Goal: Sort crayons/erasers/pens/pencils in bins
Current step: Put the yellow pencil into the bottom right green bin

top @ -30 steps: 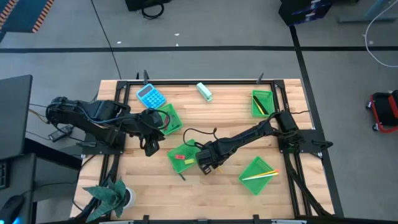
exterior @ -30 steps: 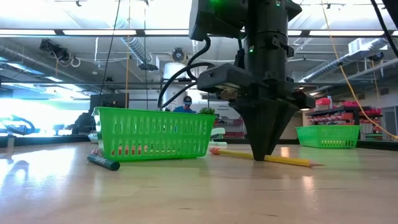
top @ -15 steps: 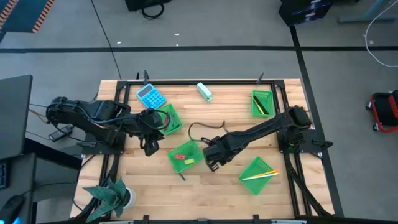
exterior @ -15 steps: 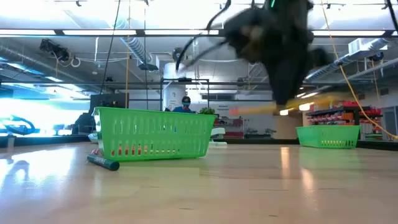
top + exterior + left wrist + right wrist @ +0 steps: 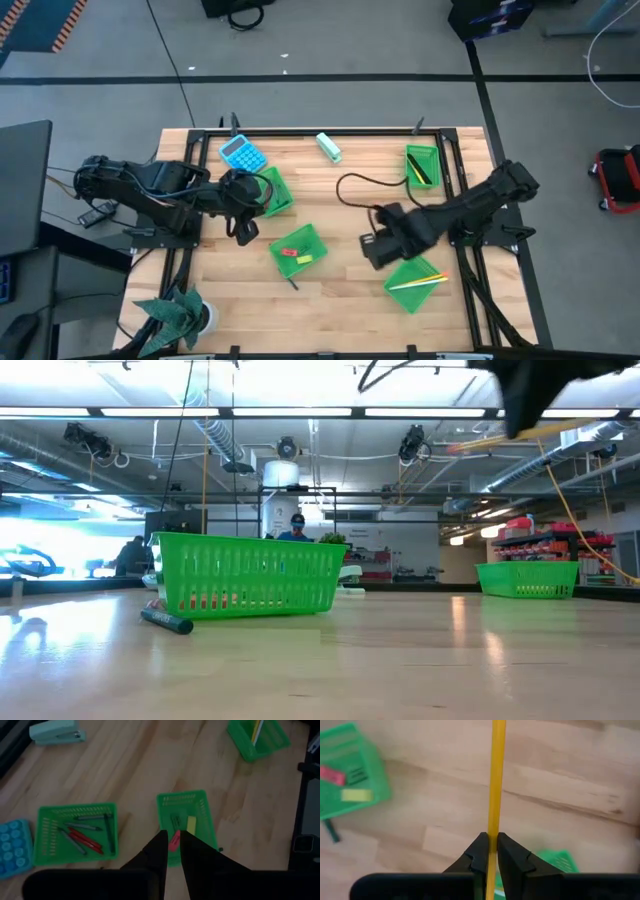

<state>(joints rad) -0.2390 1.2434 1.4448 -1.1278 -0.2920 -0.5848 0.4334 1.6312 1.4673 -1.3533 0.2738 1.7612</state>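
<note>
One pencil (image 5: 495, 780) in right hand (image 5: 489, 851)

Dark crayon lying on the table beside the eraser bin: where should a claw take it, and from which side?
Grip the dark crayon at mid-length, from straight above. It lies flat on bare table, apart from the eraser bin, so the fingers should straddle its thin width.

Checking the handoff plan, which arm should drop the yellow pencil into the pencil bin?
Right: the right gripper already clamps the yellow pencil beside the pencil bin; the left gripper waits far across.
</note>
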